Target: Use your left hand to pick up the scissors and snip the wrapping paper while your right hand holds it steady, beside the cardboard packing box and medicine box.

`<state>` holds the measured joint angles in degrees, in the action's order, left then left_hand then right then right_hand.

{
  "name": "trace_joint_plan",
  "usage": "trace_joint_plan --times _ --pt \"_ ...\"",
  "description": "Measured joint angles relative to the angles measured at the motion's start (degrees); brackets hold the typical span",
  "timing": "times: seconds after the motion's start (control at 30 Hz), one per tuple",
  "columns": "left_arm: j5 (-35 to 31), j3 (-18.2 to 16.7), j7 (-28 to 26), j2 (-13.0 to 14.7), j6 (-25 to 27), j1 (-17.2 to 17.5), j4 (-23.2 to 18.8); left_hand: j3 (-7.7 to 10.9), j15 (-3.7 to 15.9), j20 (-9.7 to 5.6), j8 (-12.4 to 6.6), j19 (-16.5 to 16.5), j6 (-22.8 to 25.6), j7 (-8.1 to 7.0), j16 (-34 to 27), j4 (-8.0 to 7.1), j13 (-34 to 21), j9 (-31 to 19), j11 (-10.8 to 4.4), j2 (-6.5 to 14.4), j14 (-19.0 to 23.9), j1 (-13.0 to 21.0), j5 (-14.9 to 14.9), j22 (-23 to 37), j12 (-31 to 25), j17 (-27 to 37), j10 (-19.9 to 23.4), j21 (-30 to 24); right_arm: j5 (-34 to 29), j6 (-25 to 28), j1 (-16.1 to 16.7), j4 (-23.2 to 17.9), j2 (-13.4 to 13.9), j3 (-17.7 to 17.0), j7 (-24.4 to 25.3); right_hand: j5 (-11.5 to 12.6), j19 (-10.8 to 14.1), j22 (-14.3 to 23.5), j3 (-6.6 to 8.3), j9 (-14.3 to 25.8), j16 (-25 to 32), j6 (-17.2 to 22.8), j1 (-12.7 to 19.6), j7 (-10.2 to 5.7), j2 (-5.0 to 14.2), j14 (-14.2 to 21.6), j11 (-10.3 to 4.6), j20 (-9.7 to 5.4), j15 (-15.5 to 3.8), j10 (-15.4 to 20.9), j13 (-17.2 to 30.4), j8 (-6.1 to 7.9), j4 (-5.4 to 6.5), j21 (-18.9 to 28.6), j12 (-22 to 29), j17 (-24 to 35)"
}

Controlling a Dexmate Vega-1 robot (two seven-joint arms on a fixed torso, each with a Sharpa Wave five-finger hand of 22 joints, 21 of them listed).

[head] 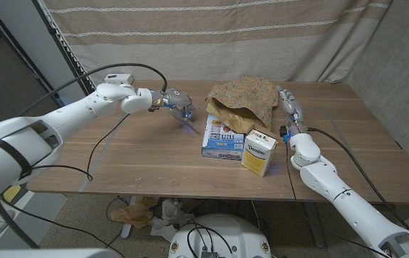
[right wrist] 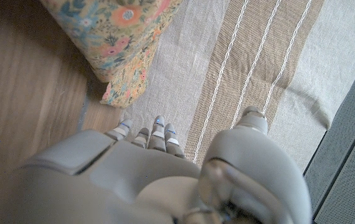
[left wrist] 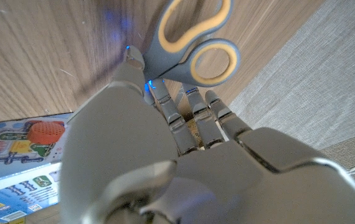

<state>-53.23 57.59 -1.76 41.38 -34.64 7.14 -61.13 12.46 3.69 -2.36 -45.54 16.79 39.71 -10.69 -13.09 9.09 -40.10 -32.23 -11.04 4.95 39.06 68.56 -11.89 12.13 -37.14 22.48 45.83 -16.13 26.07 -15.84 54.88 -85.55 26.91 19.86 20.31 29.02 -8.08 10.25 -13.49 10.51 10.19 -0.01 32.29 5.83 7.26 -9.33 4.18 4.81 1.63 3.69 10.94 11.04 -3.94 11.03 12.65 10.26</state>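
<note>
My left hand [head: 174,102] is over the far left part of the table. Its thumb and fingers [left wrist: 193,118] close on the scissors [left wrist: 193,43] where the grey-and-yellow handles meet. The blades are hidden behind the hand. In the head view the scissors [head: 186,115] hang just off the wood. The floral wrapping paper [head: 246,97] lies draped over brown paper at the back middle. My right hand [head: 288,102] is just right of the paper [right wrist: 112,34], fingers stretched out, holding nothing and apart from it.
A blue-and-white medicine box [head: 221,140] lies in front of the paper, and it also shows beside my left hand [left wrist: 15,162]. A cream carton [head: 260,152] stands to its right. A striped curtain [head: 212,36] hangs behind the table [head: 140,168].
</note>
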Motion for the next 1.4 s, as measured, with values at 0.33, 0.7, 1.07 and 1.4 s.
trace_joint_plan --times 0.33,0.7,1.07,1.4 --pt "1.32 -0.72 -1.47 -0.03 0.09 0.0 -0.85 0.24 0.12 0.2 0.05 0.2 0.83 -0.83 0.45 0.24 -2.57 0.75 0.0 0.07 0.9 -0.07 0.24 -0.16 -0.49 0.25 0.0 0.0 -0.14 -0.22 0.12 -0.12 0.01 -0.05 0.09 0.0 0.0 0.0 0.0 0.0 0.0 0.0 0.0 0.0 0.0 0.0 0.0 0.0 0.0 0.0 0.0 0.0 0.0 0.0 0.0 0.0" --pt "1.66 -1.54 -2.88 0.04 0.21 0.37 -1.97 1.27 1.75 0.1 0.6 0.71 -0.38 -1.3 0.45 1.28 -4.15 2.8 0.0 0.08 7.9 -0.08 0.29 -0.15 -1.17 -0.33 0.0 -0.44 -0.5 -0.56 0.72 -0.57 0.06 -0.16 0.48 0.0 0.0 0.0 0.0 0.0 0.0 0.0 0.0 0.0 0.0 0.0 0.0 0.0 0.0 0.0 0.0 0.0 0.0 0.0 0.0 0.0" --pt "2.09 -2.91 -4.98 -0.01 1.19 0.79 -2.99 2.43 3.06 0.1 0.56 0.7 -0.65 -1.17 0.9 2.42 -6.53 3.5 0.0 0.08 12.49 -0.08 -0.01 -0.42 -1.82 -1.42 0.0 -0.44 -0.81 -0.69 1.05 -1.35 0.15 -0.34 0.83 -0.19 0.0 0.0 0.0 0.0 0.0 0.0 0.0 0.0 0.0 0.0 0.01 0.0 0.0 -0.01 0.0 0.0 0.0 0.0 0.0 0.0" --pt "2.65 -3.8 -6.62 -0.25 1.75 1.04 -3.59 6.42 6.54 0.0 0.2 2.04 1.62 -0.66 1.5 6.42 -8.64 7.15 0.18 0.05 23.77 -0.05 -0.02 -0.69 0.05 -4.72 0.68 0.06 -0.98 -0.53 1.25 -2.11 0.4 -0.56 0.92 -0.22 0.0 0.0 0.0 0.0 0.0 0.0 0.0 0.0 0.0 0.0 0.01 0.0 0.0 -0.01 0.0 0.0 0.0 0.0 0.0 0.0"
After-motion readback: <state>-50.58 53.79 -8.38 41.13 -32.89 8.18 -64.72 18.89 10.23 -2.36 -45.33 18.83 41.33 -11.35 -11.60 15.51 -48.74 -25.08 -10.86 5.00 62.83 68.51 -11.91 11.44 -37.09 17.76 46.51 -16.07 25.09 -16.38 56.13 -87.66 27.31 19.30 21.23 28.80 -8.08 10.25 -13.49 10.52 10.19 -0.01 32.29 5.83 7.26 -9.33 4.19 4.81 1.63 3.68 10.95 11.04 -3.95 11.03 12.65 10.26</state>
